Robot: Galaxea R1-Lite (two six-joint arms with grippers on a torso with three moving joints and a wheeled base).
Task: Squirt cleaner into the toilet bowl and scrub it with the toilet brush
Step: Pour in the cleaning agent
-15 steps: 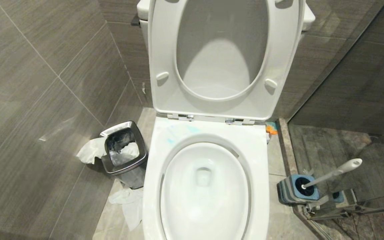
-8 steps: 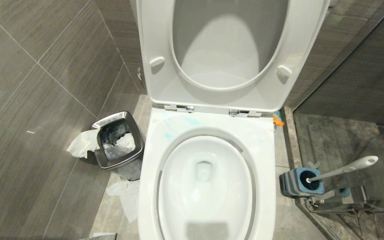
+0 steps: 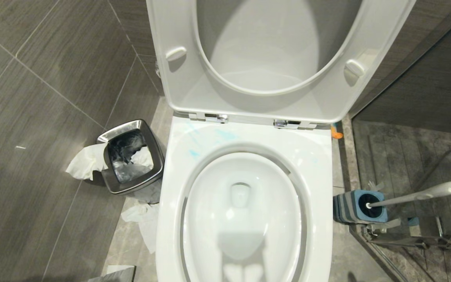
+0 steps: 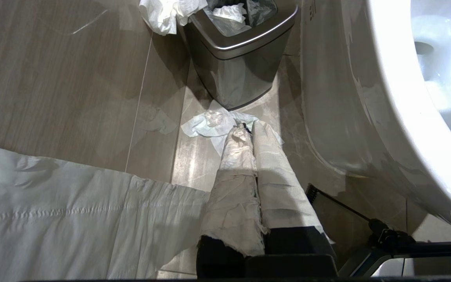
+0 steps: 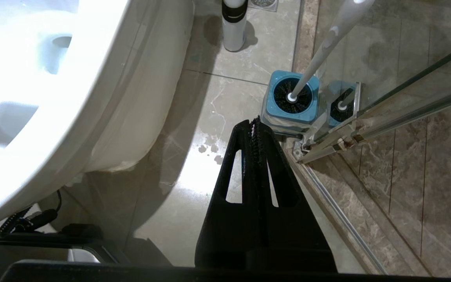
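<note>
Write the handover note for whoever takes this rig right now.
Left claw: shut, wrapped in white tissue, low by the steel bin.
Right claw: shut, empty, low on the floor side nearest the blue holder.
Toilet brush sits in the holder, right of the toilet bowl; seat and lid up.
Done: only blue smears on the rim behind the bowl.
Left: find the cleaner bottle, squirt, take the brush, scrub.

A glossy white ceramic toilet bowl point(image 3: 241, 219), a brushed steel bin point(image 3: 131, 158) and crumpled paper point(image 3: 86, 164) are seen.
</note>
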